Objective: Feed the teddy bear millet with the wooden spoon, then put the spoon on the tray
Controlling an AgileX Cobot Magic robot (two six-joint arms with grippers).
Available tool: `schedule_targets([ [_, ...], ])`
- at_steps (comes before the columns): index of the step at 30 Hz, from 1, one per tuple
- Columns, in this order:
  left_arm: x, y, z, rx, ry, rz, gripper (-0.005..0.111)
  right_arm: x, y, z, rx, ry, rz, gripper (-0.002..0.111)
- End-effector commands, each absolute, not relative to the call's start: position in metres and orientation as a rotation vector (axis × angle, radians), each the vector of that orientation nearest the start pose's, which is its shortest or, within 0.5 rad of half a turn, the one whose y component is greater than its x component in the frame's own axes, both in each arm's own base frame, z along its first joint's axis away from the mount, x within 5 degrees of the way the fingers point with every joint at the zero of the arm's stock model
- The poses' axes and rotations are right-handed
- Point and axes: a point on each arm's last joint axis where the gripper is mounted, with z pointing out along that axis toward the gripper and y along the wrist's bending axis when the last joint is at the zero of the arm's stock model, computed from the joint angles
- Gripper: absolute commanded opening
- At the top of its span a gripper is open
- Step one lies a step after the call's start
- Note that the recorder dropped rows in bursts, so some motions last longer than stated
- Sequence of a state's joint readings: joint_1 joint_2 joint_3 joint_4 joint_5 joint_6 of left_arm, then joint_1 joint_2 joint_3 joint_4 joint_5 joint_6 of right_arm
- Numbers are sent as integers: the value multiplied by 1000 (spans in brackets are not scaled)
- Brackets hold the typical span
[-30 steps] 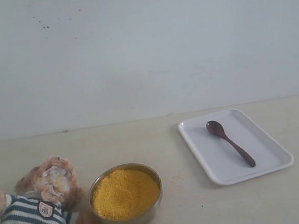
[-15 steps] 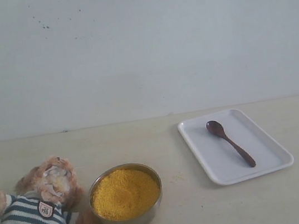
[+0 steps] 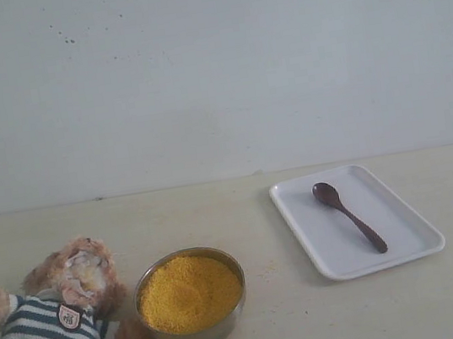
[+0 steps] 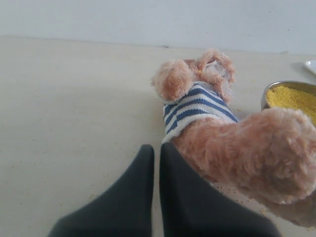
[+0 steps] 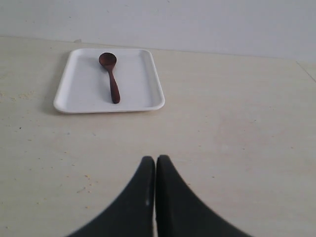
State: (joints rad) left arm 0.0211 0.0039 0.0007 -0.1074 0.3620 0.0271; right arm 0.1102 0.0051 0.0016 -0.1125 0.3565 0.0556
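Wooden spoon [image 3: 350, 217] lies diagonally on the tray [image 3: 304, 234], right of frame. Bear [image 3: 58, 327] and millet [image 3: 189, 293] lower left. Both grippers' fingers [image 4: 133, 197] [image 5: 168, 197] pressed together, empty. Spoon probably light, stiff, smooth; grab it mid-handle.

This looks like a bare robot test setup in a lab rather than a home or kitchen. A plain cream desk [image 3: 335, 324] stands against an unadorned pale wall [image 3: 212, 69] with a few dark specks, with no furniture, appliances or decor around. The only items are staged props: a teddy bear [image 3: 57, 323], a steel bowl [image 3: 196, 336] of millet [image 3: 188, 292], and a white tray [image 3: 333, 256] with a wooden spoon [image 3: 349, 216].
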Motion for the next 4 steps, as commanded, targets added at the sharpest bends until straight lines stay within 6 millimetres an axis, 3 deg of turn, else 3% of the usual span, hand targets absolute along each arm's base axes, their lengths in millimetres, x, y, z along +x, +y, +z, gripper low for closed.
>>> schedule_targets([
  [1,53,-2,181,-69,1843,-80,4,53,2,182,-120,1827,7,0],
  [4,53,-2,181,-69,1843,-80,4,53,2,182,-120,1827,7,0],
])
